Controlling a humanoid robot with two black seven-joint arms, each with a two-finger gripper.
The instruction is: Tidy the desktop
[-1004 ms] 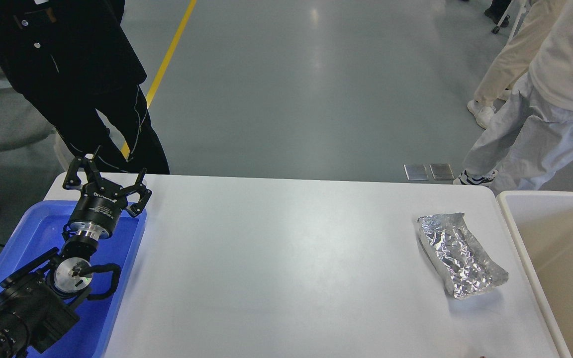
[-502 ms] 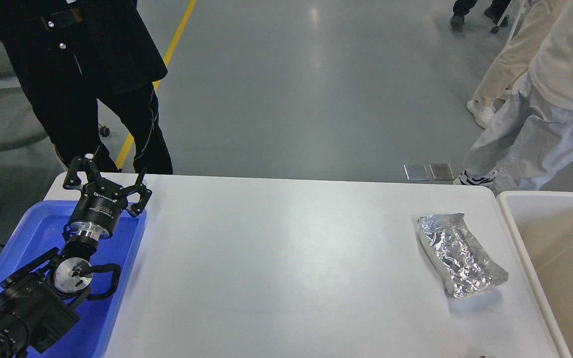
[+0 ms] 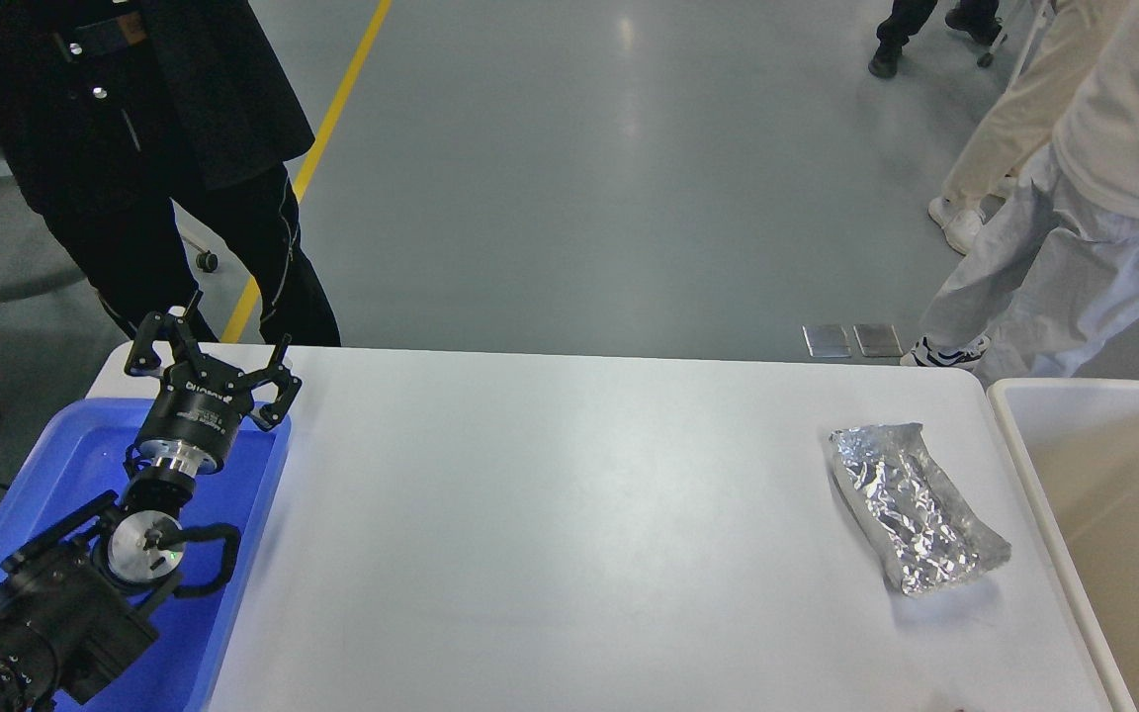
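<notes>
The white desktop (image 3: 569, 534) fills the middle of the head view. A crumpled silver foil packet (image 3: 911, 504) lies on it near the right edge. My left gripper (image 3: 214, 346) is open and empty. It hovers over the far corner of the blue tray (image 3: 55, 465) at the desktop's left side, far from the foil packet. My right gripper is out of view.
A beige white-rimmed bin (image 3: 1123, 514) stands against the desktop's right edge. A person in black (image 3: 154, 148) stands at the far left corner. A person in white (image 3: 1084, 198) stands at the far right. Grey floor lies beyond the far edge.
A dark part at the right edge, over the bin, has withdrawn from view. The person in black has shifted. My left arm has not moved.
</notes>
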